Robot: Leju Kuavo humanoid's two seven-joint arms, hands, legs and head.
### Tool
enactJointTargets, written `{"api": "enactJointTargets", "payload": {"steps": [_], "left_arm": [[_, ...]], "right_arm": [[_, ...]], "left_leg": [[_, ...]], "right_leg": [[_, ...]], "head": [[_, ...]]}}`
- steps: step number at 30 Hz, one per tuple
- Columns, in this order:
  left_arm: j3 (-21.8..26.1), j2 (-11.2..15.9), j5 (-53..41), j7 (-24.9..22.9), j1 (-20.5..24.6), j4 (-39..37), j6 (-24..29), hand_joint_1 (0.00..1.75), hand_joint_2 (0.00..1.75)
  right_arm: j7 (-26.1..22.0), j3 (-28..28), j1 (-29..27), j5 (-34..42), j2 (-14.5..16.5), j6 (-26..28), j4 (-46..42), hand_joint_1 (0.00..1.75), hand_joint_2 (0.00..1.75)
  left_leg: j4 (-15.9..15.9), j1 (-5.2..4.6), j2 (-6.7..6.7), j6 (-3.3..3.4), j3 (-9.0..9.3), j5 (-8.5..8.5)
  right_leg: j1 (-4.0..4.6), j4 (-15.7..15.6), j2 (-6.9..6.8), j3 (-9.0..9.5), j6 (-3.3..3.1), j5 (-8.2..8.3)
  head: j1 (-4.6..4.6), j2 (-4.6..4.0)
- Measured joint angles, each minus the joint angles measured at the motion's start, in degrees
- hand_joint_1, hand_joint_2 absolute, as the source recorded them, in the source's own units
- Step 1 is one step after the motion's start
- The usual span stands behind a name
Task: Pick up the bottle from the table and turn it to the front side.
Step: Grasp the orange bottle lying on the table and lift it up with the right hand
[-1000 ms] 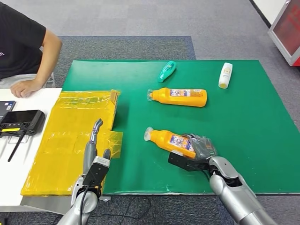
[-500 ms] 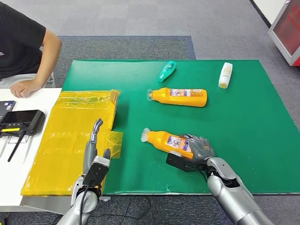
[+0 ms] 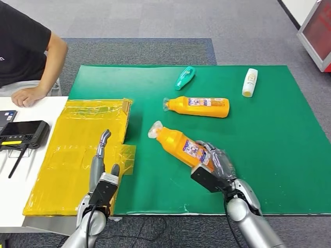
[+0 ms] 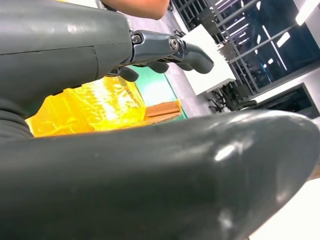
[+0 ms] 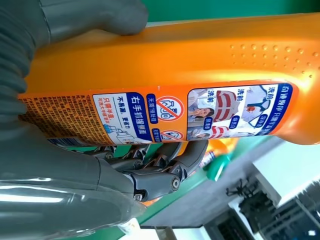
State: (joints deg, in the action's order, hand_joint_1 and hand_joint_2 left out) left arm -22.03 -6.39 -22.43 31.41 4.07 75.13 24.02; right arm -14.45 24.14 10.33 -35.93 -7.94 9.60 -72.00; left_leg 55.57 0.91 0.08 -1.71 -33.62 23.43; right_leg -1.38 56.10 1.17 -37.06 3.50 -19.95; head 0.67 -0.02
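Bottle [image 3: 183,147] orange, rigid glossy plastic, likely slippery; tilted over green mat [image 3: 273,134], base end wrapped by right hand [image 3: 219,168]. Grip near base, firm. Left hand [image 3: 102,170] spread, holding nothing.

I'm seeing a second orange bottle [image 3: 199,106] lying on the green mat [image 3: 273,150] | teal bottle [image 3: 184,77] and white bottle [image 3: 249,82] lying beyond it | yellow-taped cardboard [image 3: 74,150] overlapping the mat's edge | person's arm [image 3: 43,72] resting on the white table [image 3: 15,181] beside a black controller [image 3: 23,134]
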Motion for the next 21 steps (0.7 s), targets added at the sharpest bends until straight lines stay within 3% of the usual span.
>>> {"api": "enactJointTargets", "payload": {"steps": [4, 21], "left_arm": [[-0.09, 0.3, 0.21, 0.09, -0.26, 0.56, 0.39, 0.0, 0.0], [-0.57, 0.83, 3.17, 0.68, -0.5, 1.87, -0.31, 0.0, 0.0]], "right_arm": [[-2.88, -1.37, -0.81, 2.58, 0.99, 0.66, -1.47, 1.75, 1.75], [-6.47, -2.92, -2.27, 6.65, 3.03, 1.57, -4.13, 1.75, 1.75]], "left_leg": [[0.0, 0.0, 0.0, 0.0, -0.07, 0.0], [0.0, 0.0, 0.0, -0.01, -0.16, -0.01]], "right_leg": [[0.0, 0.0, 0.0, -0.09, 0.0, 0.0], [0.0, 0.01, 0.0, -0.19, 0.0, 0.0]], "head": [[-0.01, 0.0], [-0.02, 0.01]]}}
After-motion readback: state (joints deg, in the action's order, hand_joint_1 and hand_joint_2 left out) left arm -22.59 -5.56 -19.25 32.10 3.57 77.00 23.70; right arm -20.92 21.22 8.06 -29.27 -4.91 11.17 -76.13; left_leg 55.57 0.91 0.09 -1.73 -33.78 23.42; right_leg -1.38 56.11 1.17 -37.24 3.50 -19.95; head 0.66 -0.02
